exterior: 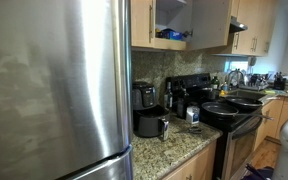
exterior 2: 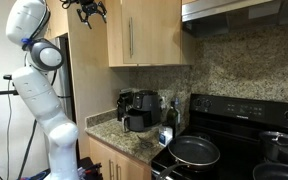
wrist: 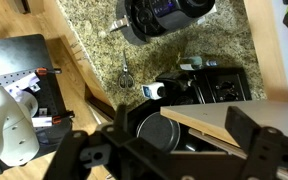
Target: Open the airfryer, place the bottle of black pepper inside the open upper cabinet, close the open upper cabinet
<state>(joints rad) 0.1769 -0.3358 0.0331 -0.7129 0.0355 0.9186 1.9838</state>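
While the fingers (wrist: 264, 150) stand spread, the black airfryer (exterior: 150, 118) shows its drawer pulled out

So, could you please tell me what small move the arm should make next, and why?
Probably lower the end effector toward the pepper bottle on the counter beside the stove. The airfryer drawer already looks pulled out. The end effector hangs open and empty up by the wall cabinets, and the bottle has not yet been picked up.
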